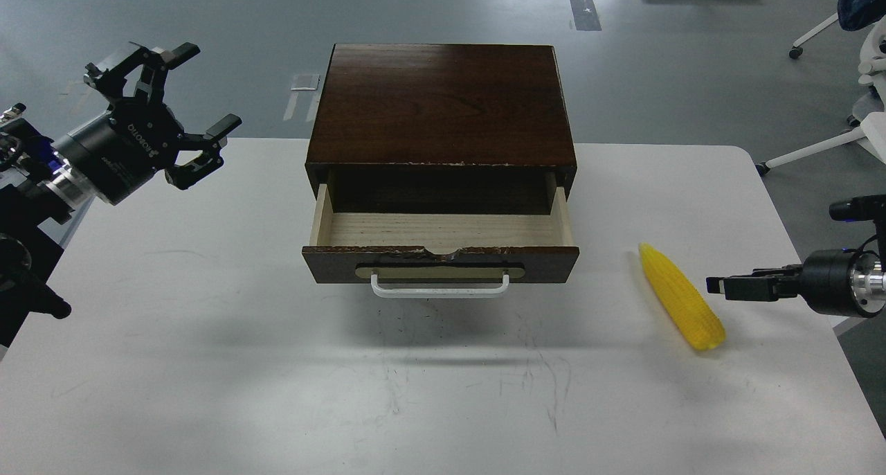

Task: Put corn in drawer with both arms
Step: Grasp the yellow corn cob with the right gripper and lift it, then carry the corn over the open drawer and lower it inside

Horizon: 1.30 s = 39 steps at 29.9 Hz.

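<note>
One drawer [443, 229] open, holding nothing; left hand [197, 87] wide, right hand [716, 286] unclear.

A: What's my room round the cabinet [441, 101]?

B: Bare table [208, 364] left and near of it. The drawer [443, 243] sticks out toward me, top uncovered, so I can drop in from above.

A: Rt side?

B: The corn [682, 297] lies between drawer and rt gripper [716, 285], small gap to the fingertips. Lt gripper [197, 91] hangs far-left, well apart from the cabinet.
</note>
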{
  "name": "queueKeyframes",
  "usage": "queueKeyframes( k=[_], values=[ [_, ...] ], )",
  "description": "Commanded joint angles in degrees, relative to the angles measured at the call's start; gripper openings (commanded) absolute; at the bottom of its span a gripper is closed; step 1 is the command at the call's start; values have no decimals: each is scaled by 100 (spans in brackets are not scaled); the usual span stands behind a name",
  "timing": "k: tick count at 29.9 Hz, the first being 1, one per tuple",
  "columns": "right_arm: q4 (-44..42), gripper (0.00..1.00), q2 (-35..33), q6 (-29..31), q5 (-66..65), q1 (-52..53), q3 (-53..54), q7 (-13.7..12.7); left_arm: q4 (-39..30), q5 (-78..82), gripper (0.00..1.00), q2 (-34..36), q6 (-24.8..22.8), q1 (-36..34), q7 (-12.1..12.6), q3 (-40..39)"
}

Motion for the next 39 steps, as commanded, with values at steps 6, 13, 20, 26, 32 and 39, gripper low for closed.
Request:
queueKeyframes(
  k=[6, 13, 20, 26, 32, 39],
  values=[
    [-212, 98, 488, -186, -16, -41, -176, -1, -9, 18, 98, -72, 1, 9, 1, 5],
    [-476, 88, 918, -186, -8, 3, -351, -1, -9, 53, 98, -142, 1, 9, 1, -4],
    [-476, 9, 884, -186, -7, 38, -493, -1, -9, 71, 98, -160, 1, 9, 1, -4],
    [-327, 0, 770, -204, 36, 230, -537, -1, -9, 80, 98, -160, 1, 9, 1, -4],
    [551, 2, 23, -116, 80, 1697, -581, -1, -9, 80, 98, -212, 1, 9, 1, -12],
    [807, 3, 670, 174, 316, 4086, -1676, -1, -9, 80, 98, -301, 1, 9, 1, -56]
  ],
)
